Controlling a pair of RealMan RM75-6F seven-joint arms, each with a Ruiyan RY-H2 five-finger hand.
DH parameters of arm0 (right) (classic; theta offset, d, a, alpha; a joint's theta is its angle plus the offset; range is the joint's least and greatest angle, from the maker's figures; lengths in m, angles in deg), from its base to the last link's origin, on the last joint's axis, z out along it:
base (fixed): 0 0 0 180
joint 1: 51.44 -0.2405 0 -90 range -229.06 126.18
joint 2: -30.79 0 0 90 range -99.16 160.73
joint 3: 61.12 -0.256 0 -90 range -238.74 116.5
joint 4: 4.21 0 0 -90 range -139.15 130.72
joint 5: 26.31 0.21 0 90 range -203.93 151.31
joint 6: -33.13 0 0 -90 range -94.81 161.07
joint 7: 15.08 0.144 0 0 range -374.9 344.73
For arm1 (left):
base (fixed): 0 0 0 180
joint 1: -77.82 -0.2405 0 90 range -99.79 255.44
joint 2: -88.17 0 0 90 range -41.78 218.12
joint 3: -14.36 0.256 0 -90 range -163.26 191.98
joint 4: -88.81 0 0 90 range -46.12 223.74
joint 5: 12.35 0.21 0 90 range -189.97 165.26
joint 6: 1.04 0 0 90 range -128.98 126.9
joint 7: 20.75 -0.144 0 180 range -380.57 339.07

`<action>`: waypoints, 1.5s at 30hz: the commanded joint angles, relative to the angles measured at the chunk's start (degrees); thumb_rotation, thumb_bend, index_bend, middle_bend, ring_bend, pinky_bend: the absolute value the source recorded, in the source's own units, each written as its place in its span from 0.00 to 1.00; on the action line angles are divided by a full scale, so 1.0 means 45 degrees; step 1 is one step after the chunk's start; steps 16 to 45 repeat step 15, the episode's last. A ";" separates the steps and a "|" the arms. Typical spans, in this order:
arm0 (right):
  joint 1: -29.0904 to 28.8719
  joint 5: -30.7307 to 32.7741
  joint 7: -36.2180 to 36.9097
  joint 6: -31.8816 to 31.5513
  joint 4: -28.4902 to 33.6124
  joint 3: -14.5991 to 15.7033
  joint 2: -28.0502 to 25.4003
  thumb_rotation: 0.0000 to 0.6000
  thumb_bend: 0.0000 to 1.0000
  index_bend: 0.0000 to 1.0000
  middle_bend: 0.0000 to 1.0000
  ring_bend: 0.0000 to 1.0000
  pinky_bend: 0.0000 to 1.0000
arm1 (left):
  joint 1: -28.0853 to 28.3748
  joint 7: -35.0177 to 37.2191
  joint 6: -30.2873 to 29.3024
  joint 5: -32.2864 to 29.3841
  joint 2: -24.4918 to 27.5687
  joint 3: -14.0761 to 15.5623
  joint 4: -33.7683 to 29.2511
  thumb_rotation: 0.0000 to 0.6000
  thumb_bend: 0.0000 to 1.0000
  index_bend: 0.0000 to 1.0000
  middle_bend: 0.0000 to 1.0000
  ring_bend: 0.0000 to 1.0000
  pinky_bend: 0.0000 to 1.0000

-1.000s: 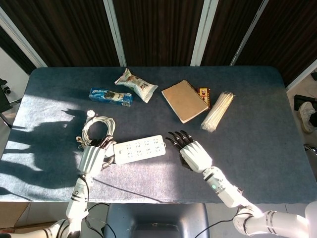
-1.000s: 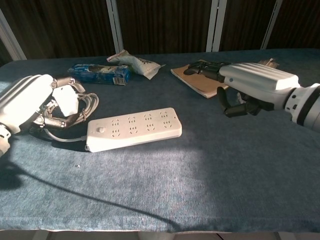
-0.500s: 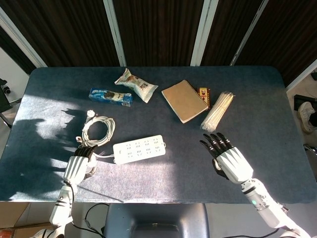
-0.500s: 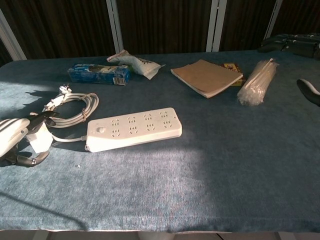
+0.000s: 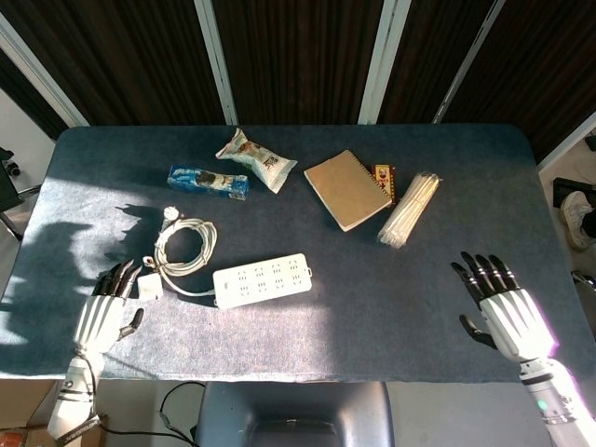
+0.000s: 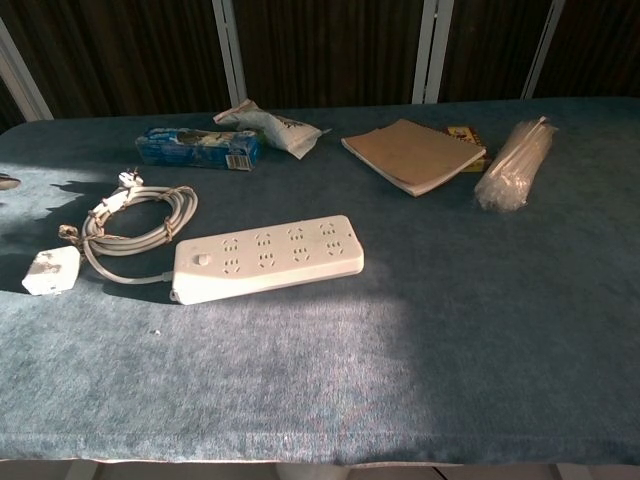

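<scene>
Fingers spread on my left hand (image 5: 102, 312) and right hand (image 5: 507, 312), holding nothing; I feared snagging the near-left charger (image 5: 149, 288) cable.

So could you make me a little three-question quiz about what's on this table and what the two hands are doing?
1. True or false: the left hand holds the white adapter.
2. Which thing lies nearest the power strip?
A. the coiled cable
B. the notebook
C. the blue packet
3. Fill in: the clear bag of sticks lies to the ____ of the notebook in the head view.

Key
1. False: the adapter lies on the table beside the open hand.
2. A
3. right. The right hand is open too, near the table's front edge.
</scene>
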 commanded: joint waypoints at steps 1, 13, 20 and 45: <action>0.1872 0.0821 0.0680 -0.2067 -0.0461 0.0233 -0.0269 1.00 0.44 0.00 0.00 0.00 0.00 | -0.1310 -0.0146 -0.1314 0.0417 0.2563 0.0726 -0.2545 1.00 0.38 0.00 0.00 0.00 0.16; 0.3949 0.0672 0.3701 -0.4321 -0.2800 -0.0207 0.0606 1.00 0.39 0.00 0.00 0.00 0.00 | -0.2271 0.0501 -0.2505 0.2389 0.3813 0.1646 -0.3020 1.00 0.39 0.00 0.00 0.00 0.14; 0.3986 0.0695 0.3734 -0.4190 -0.2817 -0.0281 0.0570 1.00 0.39 0.00 0.00 0.00 0.00 | -0.2291 0.0518 -0.2467 0.2385 0.3821 0.1567 -0.3003 1.00 0.40 0.00 0.00 0.00 0.14; 0.3986 0.0695 0.3734 -0.4190 -0.2817 -0.0281 0.0570 1.00 0.39 0.00 0.00 0.00 0.00 | -0.2291 0.0518 -0.2467 0.2385 0.3821 0.1567 -0.3003 1.00 0.40 0.00 0.00 0.00 0.14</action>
